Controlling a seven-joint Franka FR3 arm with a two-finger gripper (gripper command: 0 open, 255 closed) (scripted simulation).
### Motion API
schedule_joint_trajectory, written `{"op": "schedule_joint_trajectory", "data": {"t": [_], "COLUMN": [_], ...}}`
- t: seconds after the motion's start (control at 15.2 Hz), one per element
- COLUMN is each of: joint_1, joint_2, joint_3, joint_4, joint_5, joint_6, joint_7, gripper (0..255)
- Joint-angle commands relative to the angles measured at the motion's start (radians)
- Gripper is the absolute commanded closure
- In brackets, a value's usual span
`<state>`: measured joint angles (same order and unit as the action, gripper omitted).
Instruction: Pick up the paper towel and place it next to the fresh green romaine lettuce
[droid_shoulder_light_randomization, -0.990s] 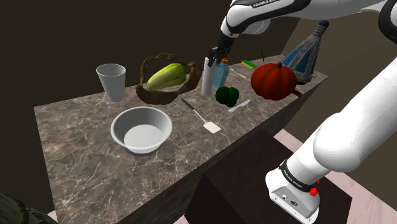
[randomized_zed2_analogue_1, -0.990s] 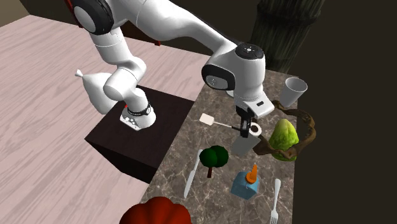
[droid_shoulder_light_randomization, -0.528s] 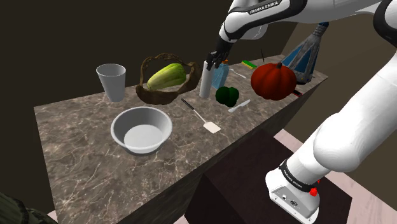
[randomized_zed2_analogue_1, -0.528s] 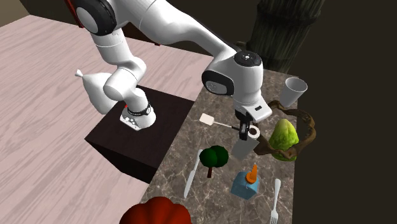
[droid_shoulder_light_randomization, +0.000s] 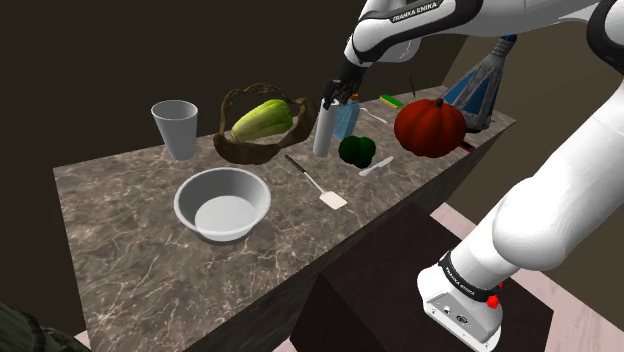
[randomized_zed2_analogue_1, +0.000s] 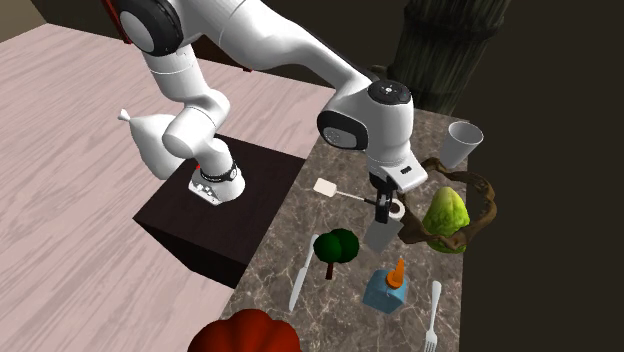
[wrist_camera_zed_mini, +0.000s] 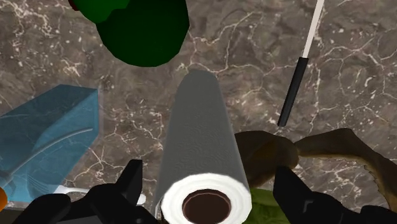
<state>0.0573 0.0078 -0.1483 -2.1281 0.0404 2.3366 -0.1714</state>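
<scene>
Hovering gripper (wrist_camera_zed_mini: 208, 172) astride paper towel (wrist_camera_zed_mini: 196, 127)

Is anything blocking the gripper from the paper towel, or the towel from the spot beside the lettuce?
Nothing visible blocks the gripper: it hangs open over the upright paper towel, a finger on each side, not touching. The lettuce lies in a basket right beside the towel; only the basket's rim separates them.

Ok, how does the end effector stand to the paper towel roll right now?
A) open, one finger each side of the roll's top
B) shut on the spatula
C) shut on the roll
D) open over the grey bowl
A: the wrist view shows the end effector open, its fingers either side of the paper towel roll, a gap at each.
</scene>
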Motion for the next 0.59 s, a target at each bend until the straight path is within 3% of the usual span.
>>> {"op": "schedule_joint_trajectory", "data": {"t": [0.0, 0.26, 0.53], "joint_1": [0.0, 0.0, -0.001], "joint_2": [0.0, -0.074, -0.074], "joint_3": [0.0, 0.0, 0.0], "joint_4": [0.0, 0.043, 0.043], "joint_5": [0.0, -0.017, -0.017], "joint_6": [0.0, -0.116, -0.116], "joint_7": [0.0, 0.012, 0.012], "gripper": [0, 0, 0]}}
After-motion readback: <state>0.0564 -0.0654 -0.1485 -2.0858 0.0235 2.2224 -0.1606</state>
